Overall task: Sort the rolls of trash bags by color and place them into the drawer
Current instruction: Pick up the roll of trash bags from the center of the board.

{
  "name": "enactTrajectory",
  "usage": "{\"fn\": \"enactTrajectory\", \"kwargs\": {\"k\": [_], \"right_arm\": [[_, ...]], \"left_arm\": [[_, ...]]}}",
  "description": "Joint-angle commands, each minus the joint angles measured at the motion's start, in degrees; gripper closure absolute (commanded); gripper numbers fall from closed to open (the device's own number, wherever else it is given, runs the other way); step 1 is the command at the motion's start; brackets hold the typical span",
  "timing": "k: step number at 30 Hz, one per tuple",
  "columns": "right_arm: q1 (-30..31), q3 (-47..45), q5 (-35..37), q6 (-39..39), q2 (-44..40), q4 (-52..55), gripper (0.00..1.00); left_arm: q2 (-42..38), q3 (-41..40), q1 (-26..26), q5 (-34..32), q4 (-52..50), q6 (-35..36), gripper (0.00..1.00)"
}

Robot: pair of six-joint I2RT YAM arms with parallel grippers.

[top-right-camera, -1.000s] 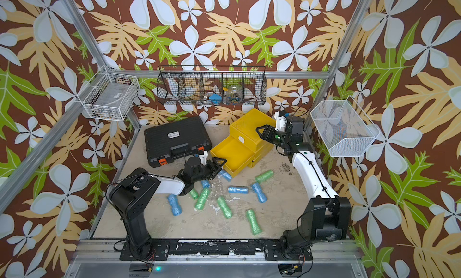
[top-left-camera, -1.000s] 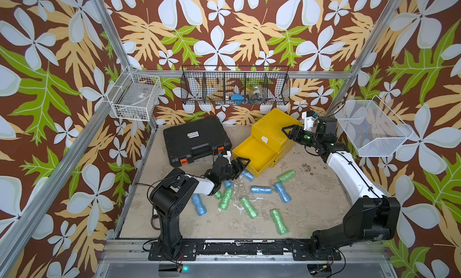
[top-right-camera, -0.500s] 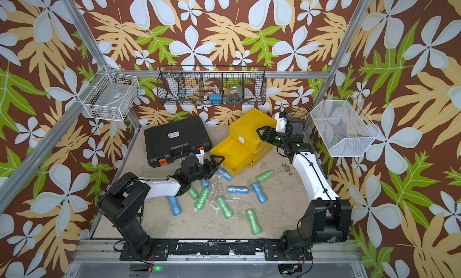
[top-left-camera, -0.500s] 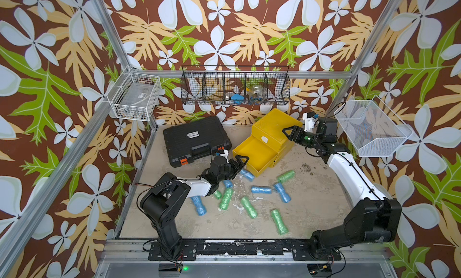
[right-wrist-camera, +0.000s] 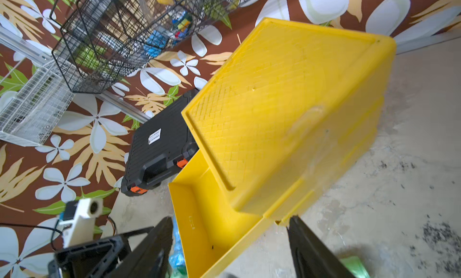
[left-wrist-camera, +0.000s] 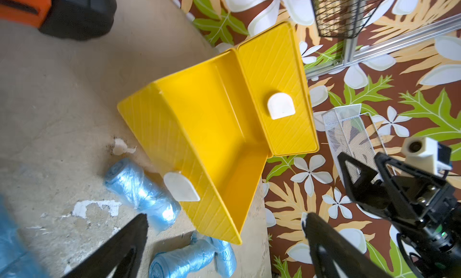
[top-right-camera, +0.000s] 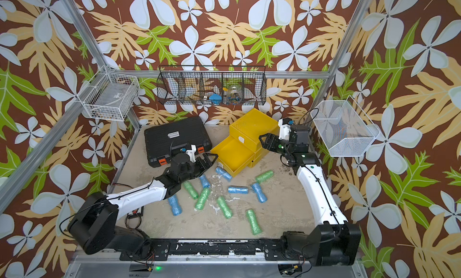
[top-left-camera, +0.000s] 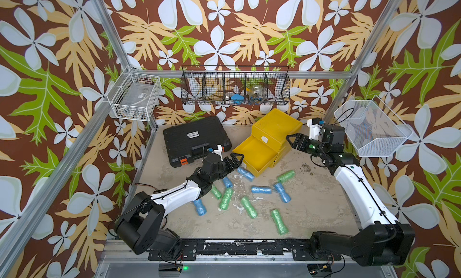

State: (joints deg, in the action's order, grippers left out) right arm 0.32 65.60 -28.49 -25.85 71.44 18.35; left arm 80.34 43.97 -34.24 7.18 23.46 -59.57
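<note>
The yellow drawer unit (top-left-camera: 277, 124) stands at the back with its bottom drawer (top-left-camera: 259, 155) pulled out and empty. Several blue rolls (top-left-camera: 261, 189) and green rolls (top-left-camera: 248, 207) lie scattered on the table in front of it. One blue roll (left-wrist-camera: 142, 187) rests against the drawer's front wall. My left gripper (top-left-camera: 237, 159) is open and empty just off the drawer's front corner, seen also in the left wrist view (left-wrist-camera: 225, 217). My right gripper (top-left-camera: 290, 142) is open beside the unit's right side, its jaws apart around the drawer's side edge in the right wrist view (right-wrist-camera: 230, 219).
A black tool case (top-left-camera: 197, 139) lies left of the drawer unit, close behind my left gripper. A black wire basket (top-left-camera: 235, 86) hangs on the back wall, a white wire basket (top-left-camera: 136, 97) at the left and a mesh bin (top-left-camera: 371, 129) at the right.
My left jaws have opened wider and the left gripper has risen near the drawer. My right jaws have widened a little beside the unit. The rolls have not moved.
</note>
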Motion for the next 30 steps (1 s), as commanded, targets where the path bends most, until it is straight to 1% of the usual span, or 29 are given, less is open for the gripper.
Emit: {"fn": "enactTrajectory", "kwargs": {"k": [1, 4, 6, 7, 9, 11, 14, 20, 23, 25, 30], "right_arm": [[0.2, -3.5, 0.2, 1.8, -4.5, 4.2, 0.27], [2.1, -7.9, 0.4, 1.9, -8.6, 7.3, 0.28], [6.3, -10.4, 2.4, 1.9, -10.3, 9.9, 0.29], [9.0, -11.7, 4.0, 1.6, -11.0, 11.2, 0.29], [14.1, -13.9, 6.4, 0.5, -12.1, 13.5, 0.31], [19.5, -16.6, 10.4, -0.8, -13.3, 15.6, 0.31], [25.4, -20.0, 15.7, -2.3, -14.3, 19.0, 0.33], [35.4, -25.1, 21.5, -5.4, -12.8, 23.9, 0.35], [38.6, -27.6, 21.5, -7.1, -12.3, 23.5, 0.35], [40.0, -29.6, 21.8, -8.1, -12.1, 22.9, 0.35], [40.5, -33.8, 21.1, -8.5, -11.5, 20.2, 0.36]], "left_arm": [[-3.6, 0.4, 0.9, -2.0, -7.4, 2.7, 0.00], [-5.8, -1.2, 3.4, 3.4, -5.0, 2.1, 0.01], [-6.7, -1.1, 4.5, 6.4, -4.9, 3.7, 0.07], [-7.4, -1.0, 4.6, 7.4, -5.2, 5.2, 0.12], [-8.9, -1.3, 4.7, 8.2, -6.4, 8.0, 0.18], [-10.2, -2.5, 4.8, 9.8, -6.2, 9.9, 0.25], [-11.4, -4.3, 4.8, 11.9, -6.5, 11.7, 0.31], [-14.4, -10.1, 4.8, 12.8, -6.7, 11.9, 0.32], [-16.1, -13.2, 4.8, 13.1, -5.4, 10.6, 0.32], [-16.9, -14.7, 4.8, 13.2, -5.1, 10.3, 0.32], [-18.1, -16.6, 4.8, 13.3, -4.7, 9.5, 0.31]]}}
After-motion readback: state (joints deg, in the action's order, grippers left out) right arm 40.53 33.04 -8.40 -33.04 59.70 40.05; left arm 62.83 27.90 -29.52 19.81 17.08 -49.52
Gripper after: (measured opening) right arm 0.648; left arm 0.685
